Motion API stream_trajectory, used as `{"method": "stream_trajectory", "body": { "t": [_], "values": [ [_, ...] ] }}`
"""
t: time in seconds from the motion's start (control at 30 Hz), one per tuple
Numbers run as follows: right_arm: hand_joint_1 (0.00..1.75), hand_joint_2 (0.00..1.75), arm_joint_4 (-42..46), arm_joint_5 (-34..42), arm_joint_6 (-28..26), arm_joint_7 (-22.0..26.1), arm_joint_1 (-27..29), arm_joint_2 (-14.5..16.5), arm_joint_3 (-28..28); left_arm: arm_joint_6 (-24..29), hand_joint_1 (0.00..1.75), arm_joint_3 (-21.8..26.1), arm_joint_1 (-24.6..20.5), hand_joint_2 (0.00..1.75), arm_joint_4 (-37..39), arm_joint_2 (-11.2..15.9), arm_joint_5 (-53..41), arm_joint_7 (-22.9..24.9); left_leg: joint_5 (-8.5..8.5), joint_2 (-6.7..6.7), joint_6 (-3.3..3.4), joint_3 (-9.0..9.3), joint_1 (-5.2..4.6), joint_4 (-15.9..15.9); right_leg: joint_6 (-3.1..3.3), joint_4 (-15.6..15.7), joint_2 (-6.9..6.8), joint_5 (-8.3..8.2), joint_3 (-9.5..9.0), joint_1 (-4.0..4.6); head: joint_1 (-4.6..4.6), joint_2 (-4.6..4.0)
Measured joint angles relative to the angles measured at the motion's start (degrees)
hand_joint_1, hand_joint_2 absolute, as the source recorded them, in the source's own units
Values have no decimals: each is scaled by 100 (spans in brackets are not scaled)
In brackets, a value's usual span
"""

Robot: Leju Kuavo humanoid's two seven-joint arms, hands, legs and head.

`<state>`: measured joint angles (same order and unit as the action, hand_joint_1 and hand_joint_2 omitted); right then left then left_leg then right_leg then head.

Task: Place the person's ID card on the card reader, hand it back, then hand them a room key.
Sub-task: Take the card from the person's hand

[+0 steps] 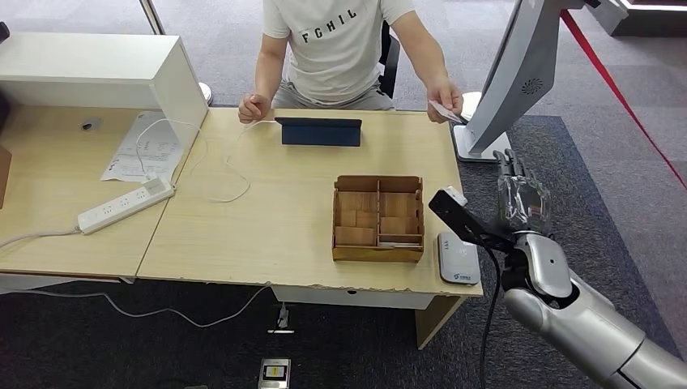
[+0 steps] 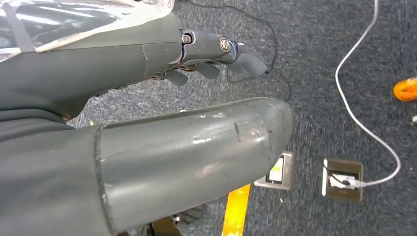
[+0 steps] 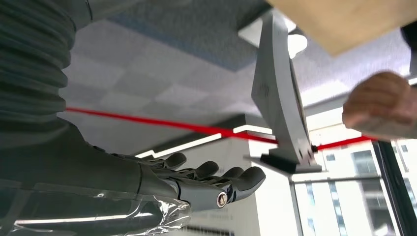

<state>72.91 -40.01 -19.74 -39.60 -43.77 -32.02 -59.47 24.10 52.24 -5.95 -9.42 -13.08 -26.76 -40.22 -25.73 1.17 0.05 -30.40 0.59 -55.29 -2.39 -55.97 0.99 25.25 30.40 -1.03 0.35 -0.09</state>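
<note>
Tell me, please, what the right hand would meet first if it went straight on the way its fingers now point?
Most likely the white stand of the tilted display, which sits just beyond the right hand. The person's hand holding the card lies off to one side. Depth is unclear.

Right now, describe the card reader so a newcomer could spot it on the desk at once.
Start at the light wooden desk and go to its front right corner, nearest the robot's right hand. Just right of the wooden compartment box lies the card reader. It is a flat, pale grey pad with rounded corners, unlike the brown box beside it or the dark tablet farther back.
</note>
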Motion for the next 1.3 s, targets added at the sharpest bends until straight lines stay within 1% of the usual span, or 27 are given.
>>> {"method": "stream_trajectory", "body": {
  "t": [0.1, 0.17, 0.23, 0.3, 0.53, 0.77, 0.97, 1.3],
  "values": [
    [0, 175, -139, -963, -58, -2, 34, 69, 238, 140, 0, -4, -3, 0, 23, 6, 8, 0, 0, 0, 0, 0, 0, 0, 0, 0, 0, 0, 0, 0, 0, 0],
    [0, 175, -206, -1460, -53, -4, 47, 123, 372, 236, 0, -4, -5, 0, 39, 8, -3, 0, 0, -1, 0, 0, 0, 0, 0, 0, 0, 0, 0, 0, -1, 0],
    [0, 175, -252, -1869, 20, -7, 53, 180, 474, 297, 0, -4, -7, 0, 54, 8, -18, 0, 0, -1, 0, 0, 0, 0, 0, 0, 0, 0, 1, 0, 0, 0],
    [0, 175, -291, -2106, 143, -8, 66, 245, 574, 326, 0, -3, -9, 0, 67, 8, -27, 0, 0, 0, 0, 0, 0, 0, 0, 0, 0, 0, 0, 0, 0, 0],
    [0, 175, -399, -2254, 325, -9, 91, 409, 819, 337, 0, -2, -12, 0, 93, 8, -32, 0, 0, -2, 0, 0, 0, 0, -1, 0, 0, -1, 0, 0, 1, 0],
    [0, 175, -424, -2423, 847, -9, 98, 655, 874, 261, 0, -2, -14, 0, 98, 8, -46, 0, 0, -1, 0, 0, 1, 0, -1, -1, 0, -1, 2, 1, 0, 0],
    [0, 175, -426, -2458, 1126, -9, 102, 879, 874, 183, 0, -2, -13, 0, 97, 0, -31, 0, 0, -2, 0, 0, 2, 0, -1, -1, 1, -1, 3, 1, -1, 0],
    [0, 175, -409, -2531, 1307, -11, 118, 971, 910, 51, 0, -3, 5, 0, 63, -34, -20, 0, 0, -3, 0, 0, 1, -1, -1, 0, 2, -1, 3, 0, 0, 0]
  ]
}}
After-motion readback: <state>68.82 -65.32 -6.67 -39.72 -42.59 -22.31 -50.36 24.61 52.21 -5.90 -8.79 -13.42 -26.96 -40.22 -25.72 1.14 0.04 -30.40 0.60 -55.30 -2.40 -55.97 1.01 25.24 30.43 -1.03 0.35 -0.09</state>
